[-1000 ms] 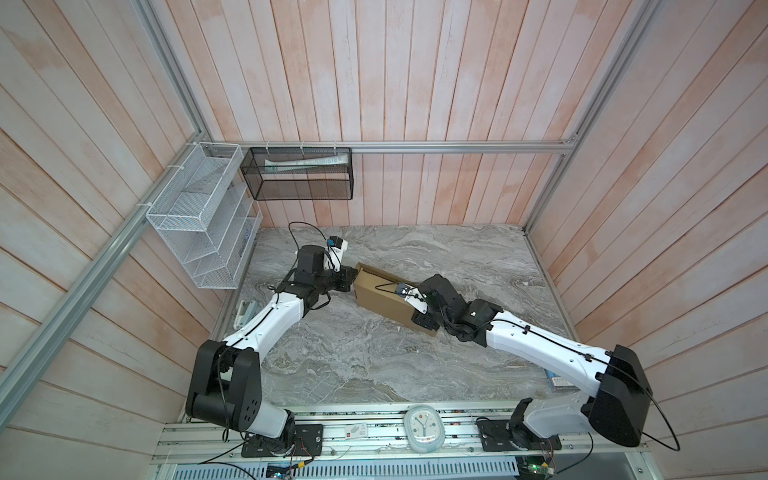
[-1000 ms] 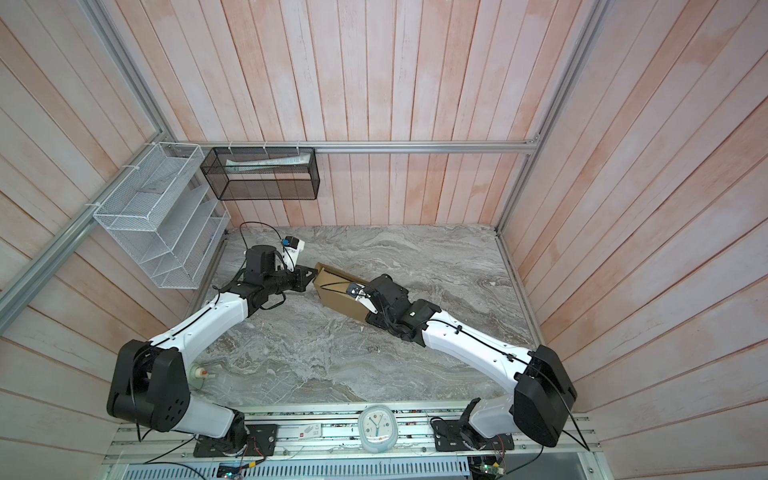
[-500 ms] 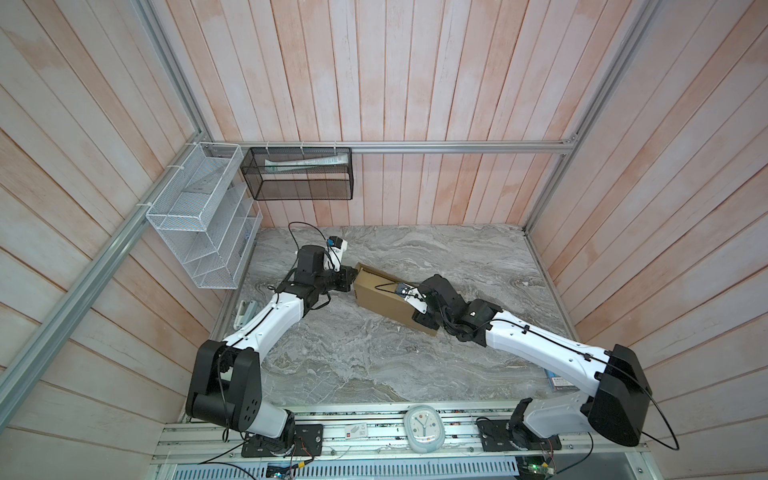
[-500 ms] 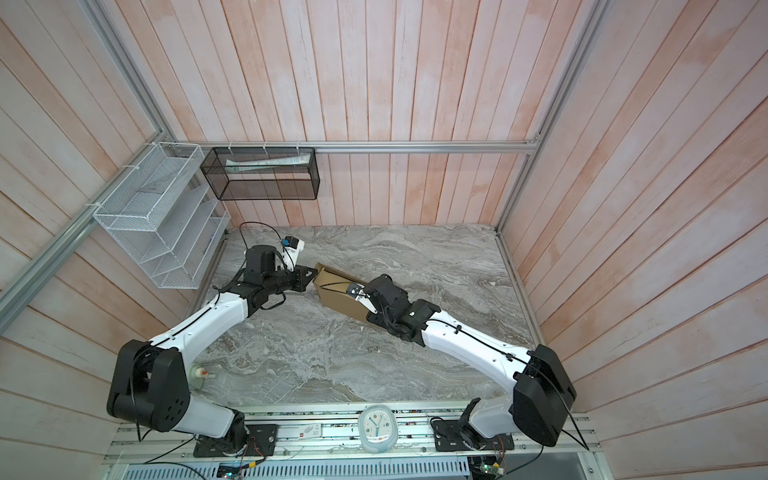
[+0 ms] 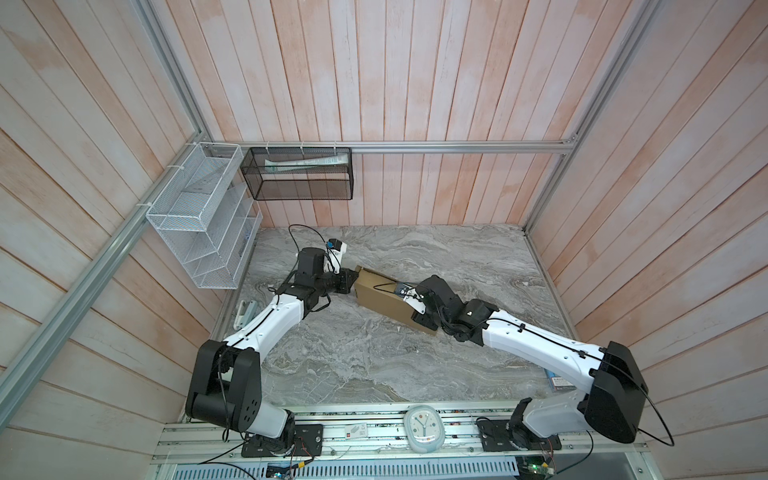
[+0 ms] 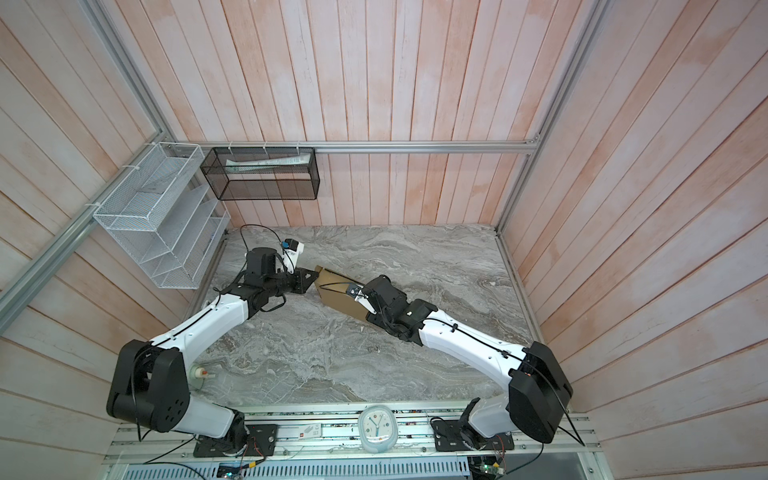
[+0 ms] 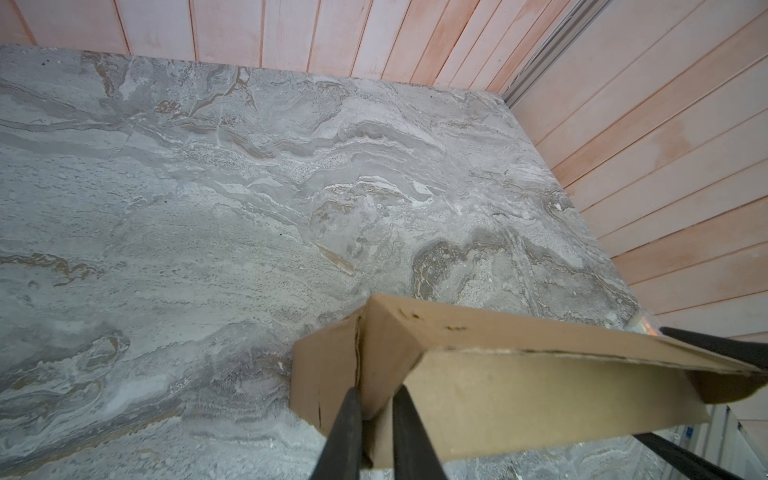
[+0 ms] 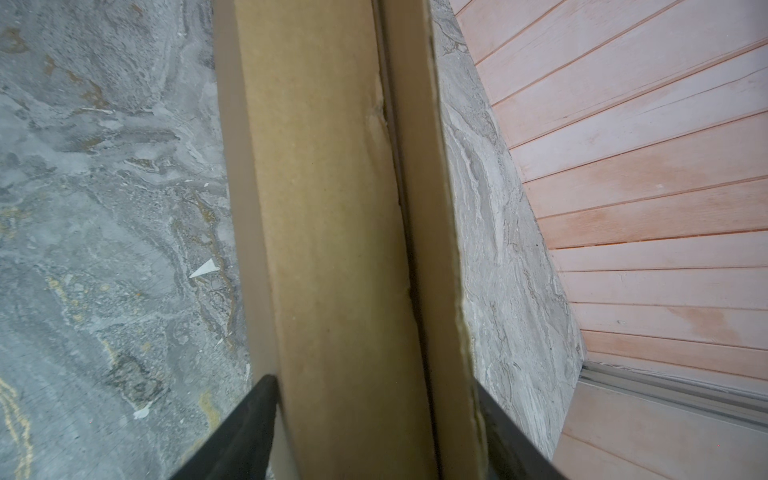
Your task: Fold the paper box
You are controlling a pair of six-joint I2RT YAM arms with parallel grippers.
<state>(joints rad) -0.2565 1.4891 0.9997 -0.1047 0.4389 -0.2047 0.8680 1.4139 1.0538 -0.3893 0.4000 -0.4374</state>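
The paper box (image 5: 382, 295) (image 6: 338, 297) is a brown cardboard mailer, folded up into a shallow long shape. It stretches slantwise between my two grippers over the marble table (image 5: 415, 365). My left gripper (image 5: 353, 279) (image 6: 311, 277) is at the box's far left end. In the left wrist view this gripper (image 7: 376, 411) stands narrow, pinching a corner flap of the box (image 7: 519, 390). My right gripper (image 5: 417, 318) (image 6: 372, 316) holds the other end. In the right wrist view it (image 8: 374, 399) spans the box (image 8: 332, 208) across its width, one finger against each long edge.
A white wire rack (image 5: 203, 224) and a black mesh basket (image 5: 297, 174) hang on the back left walls. A small clock (image 5: 424, 428) sits on the front rail. A blue item (image 5: 559, 380) lies near the right arm's base. Paper scraps (image 8: 203, 268) dot the table.
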